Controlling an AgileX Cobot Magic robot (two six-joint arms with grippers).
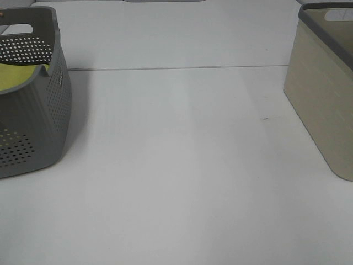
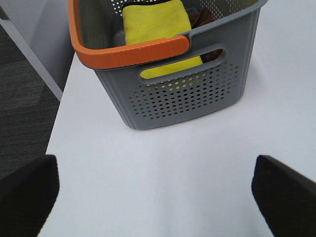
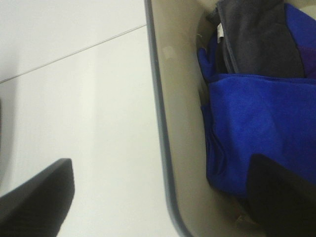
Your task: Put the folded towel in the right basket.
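A folded yellow towel (image 1: pixel 16 77) lies in the grey perforated basket (image 1: pixel 38 127) at the left; the left wrist view shows it (image 2: pixel 155 24) inside that orange-rimmed basket (image 2: pixel 182 94). My left gripper (image 2: pixel 155 197) is open and empty above the table, short of the basket. The beige right basket (image 1: pixel 322 94) stands at the right edge. My right gripper (image 3: pixel 158 195) is open and empty, straddling that basket's wall (image 3: pixel 177 98). A blue towel (image 3: pixel 256 123) and a dark grey towel (image 3: pixel 256 39) lie inside. Neither gripper shows in the exterior view.
A dark brownish cloth (image 2: pixel 202 17) lies beside the yellow towel in the grey basket. The white table (image 1: pixel 176 165) spans between the baskets, with a seam (image 1: pixel 176 68) across it. Its left edge (image 2: pixel 59 118) drops to dark floor.
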